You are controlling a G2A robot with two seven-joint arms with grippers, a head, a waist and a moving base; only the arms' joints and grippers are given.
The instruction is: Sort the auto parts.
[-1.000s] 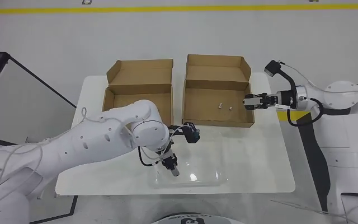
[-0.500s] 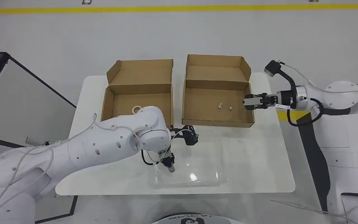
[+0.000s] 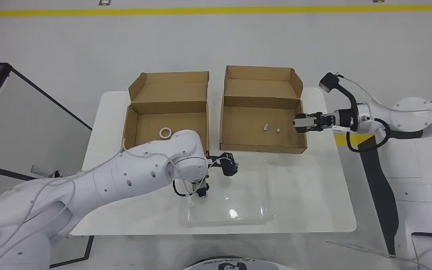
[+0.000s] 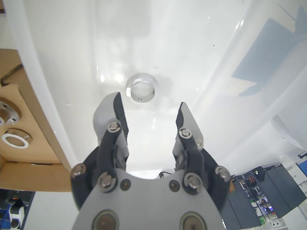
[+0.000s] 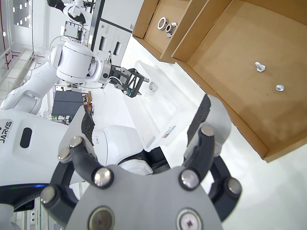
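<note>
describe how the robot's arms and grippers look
The left arm and right arm are glossy white rounded shells; a black cable loops beside the right wrist. The left gripper and right gripper have grey metal plates with round bolts, black linkages and fingers with black ridged pads.

Top: overhead, facing down, whole table (image 3: 317,189) | Left wrist: close above clear tray (image 4: 191,37) | Right wrist: farther, oblique; same tray

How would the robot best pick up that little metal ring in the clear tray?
Probably from above, pinching across its round outer wall: the metal ring seems to lie flat in the clear tray, opening up, alone. The open left gripper hovers near it.
</note>
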